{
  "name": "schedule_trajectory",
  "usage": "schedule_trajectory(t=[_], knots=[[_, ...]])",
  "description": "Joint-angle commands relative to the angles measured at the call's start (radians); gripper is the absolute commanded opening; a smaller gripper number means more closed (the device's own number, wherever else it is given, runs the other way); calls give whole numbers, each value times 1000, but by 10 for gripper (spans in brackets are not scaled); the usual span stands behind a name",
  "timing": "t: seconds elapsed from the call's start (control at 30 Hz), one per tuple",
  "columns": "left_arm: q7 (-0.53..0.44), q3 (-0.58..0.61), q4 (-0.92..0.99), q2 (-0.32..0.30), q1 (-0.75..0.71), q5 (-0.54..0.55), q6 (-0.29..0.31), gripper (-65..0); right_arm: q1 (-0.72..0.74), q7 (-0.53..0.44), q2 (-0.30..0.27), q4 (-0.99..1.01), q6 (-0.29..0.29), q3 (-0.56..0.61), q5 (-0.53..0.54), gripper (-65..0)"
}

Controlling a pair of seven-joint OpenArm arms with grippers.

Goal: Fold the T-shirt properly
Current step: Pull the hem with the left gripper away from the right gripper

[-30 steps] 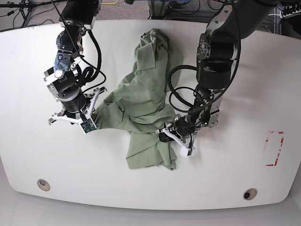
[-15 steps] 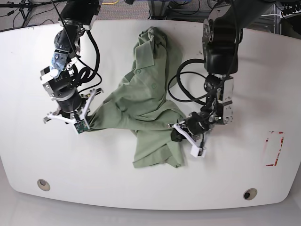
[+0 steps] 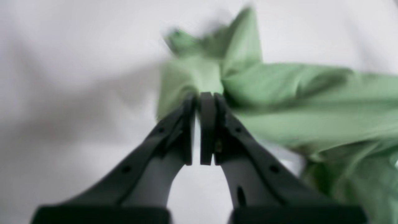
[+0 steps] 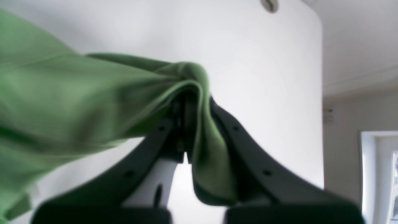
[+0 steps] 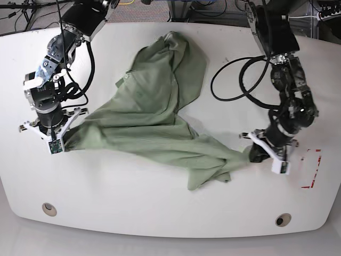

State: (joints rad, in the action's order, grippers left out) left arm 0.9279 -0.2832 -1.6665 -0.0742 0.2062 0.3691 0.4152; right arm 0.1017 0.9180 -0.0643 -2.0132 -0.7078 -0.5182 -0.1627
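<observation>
Seen from the base view, the T-shirt [image 5: 154,117] is spread crumpled across the middle of the white table [image 5: 160,213], stretched between both arms. At about 4 o'clock of the cloth, a corner is pinched by the left gripper [image 5: 254,154], its jaws pressed together on the fabric [image 3: 199,77]. At 9 o'clock, another corner is clamped by the right gripper [image 5: 59,145], with cloth draped over one finger [image 4: 236,137]. Farther back, at 12 o'clock, bunched fabric lies near the far table edge.

A lab: white table [image 5: 160,213] beneath 2 cabled robot arms, loose cables [image 5: 21,16] behind.
</observation>
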Motion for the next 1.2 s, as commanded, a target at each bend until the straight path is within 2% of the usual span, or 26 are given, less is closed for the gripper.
schedule_trajectory(t=[0.0,0.17,0.37,0.57,0.7,0.9,0.97,1.03,1.17], knots=[[-3,-24,-103,-28,17,12,18,-637,65,-26,-13,-19,10,-4,-2,-650],[27,-44,-189,-75,31,12,20,-637,148,-23,-21,-19,10,22,-8,-650],[32,-67,-228,-80,98,12,20,-636,249,-20,-41,-16,10,54,-8,-650],[119,-72,-192,-74,155,11,20,-619,297,19,-67,1,10,105,-10,-650],[156,-69,-154,-40,129,23,20,-544,298,39,-64,-4,10,128,-10,-650],[165,-50,-83,23,42,38,18,-350,260,39,-62,-2,10,135,-4,-650],[164,-46,-48,44,25,38,17,-303,250,37,-62,-2,10,135,-4,-650],[162,-44,-7,60,16,38,17,-275,238,37,-62,-4,10,135,-4,-650],[130,-44,91,81,11,38,17,-274,217,34,-62,-4,10,135,-2,-650]])
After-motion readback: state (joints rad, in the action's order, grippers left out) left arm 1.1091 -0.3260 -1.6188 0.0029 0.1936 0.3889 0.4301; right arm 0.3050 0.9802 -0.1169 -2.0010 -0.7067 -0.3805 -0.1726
